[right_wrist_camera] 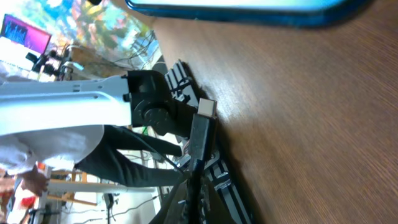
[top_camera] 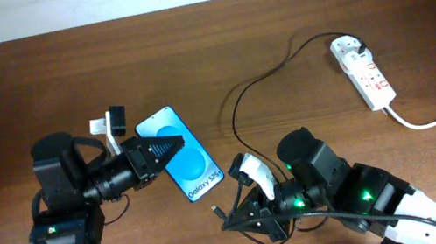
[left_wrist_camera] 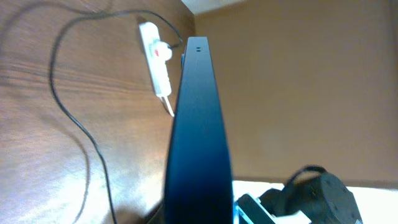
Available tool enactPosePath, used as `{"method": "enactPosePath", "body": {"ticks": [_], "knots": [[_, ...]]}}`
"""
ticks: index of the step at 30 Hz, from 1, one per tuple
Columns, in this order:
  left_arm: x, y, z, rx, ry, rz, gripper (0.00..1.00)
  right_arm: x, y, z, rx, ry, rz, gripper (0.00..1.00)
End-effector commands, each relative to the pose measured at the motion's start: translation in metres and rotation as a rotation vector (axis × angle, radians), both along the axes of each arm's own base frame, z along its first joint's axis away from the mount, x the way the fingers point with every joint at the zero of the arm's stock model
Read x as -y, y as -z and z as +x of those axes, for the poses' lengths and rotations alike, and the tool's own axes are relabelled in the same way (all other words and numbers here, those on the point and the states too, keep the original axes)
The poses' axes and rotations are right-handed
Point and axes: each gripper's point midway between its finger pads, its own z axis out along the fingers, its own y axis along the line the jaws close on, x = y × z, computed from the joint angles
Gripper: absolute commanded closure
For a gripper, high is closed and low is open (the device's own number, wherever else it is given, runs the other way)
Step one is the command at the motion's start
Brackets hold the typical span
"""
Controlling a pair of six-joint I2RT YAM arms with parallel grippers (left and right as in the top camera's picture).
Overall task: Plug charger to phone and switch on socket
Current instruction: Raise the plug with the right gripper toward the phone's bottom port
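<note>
Phone in left jaws, charger in right

phone: blue screen up | charger: plugged into socket

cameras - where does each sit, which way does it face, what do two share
overhead: fixed above the table, looking straight down; the phone, the socket, the charger, left arm and right arm all show.
left wrist: on the left arm, looking along the phone's edge toward the socket; its own fingers don't show.
right wrist: over the table, facing the phone past the charger's tip; its own dark fingers at bottom.
shared: all three see the phone; overhead and left wrist both see the socket.
</note>
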Motion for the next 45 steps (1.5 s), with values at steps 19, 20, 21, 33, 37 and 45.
{"method": "enactPosePath", "body": {"ticks": [19, 20, 21, 33, 37, 45], "knots": [[0.005, -0.015, -0.01, 0.046, 0.076, -0.038, 1.0, -0.003, -0.035, 0.016, 0.111, 0.068, 0.094, 0.96], [0.005, -0.015, -0.01, 0.046, 0.076, -0.038, 1.0, -0.004, -0.036, 0.017, 0.117, 0.068, 0.1, 0.96], [0.005, -0.015, -0.01, 0.046, 0.076, -0.038, 1.0, -0.005, -0.038, 0.017, 0.124, 0.068, 0.107, 0.96], [0.006, -0.015, -0.01, 0.045, 0.076, -0.038, 1.0, -0.006, -0.042, 0.023, 0.133, 0.096, 0.116, 0.96], [0.006, -0.015, -0.01, 0.045, 0.076, -0.038, 1.0, -0.005, -0.041, 0.025, 0.135, 0.107, 0.111, 0.96], [0.005, -0.014, -0.01, 0.045, 0.076, -0.038, 1.0, -0.005, -0.041, 0.024, 0.134, 0.105, 0.111, 0.96]]}}
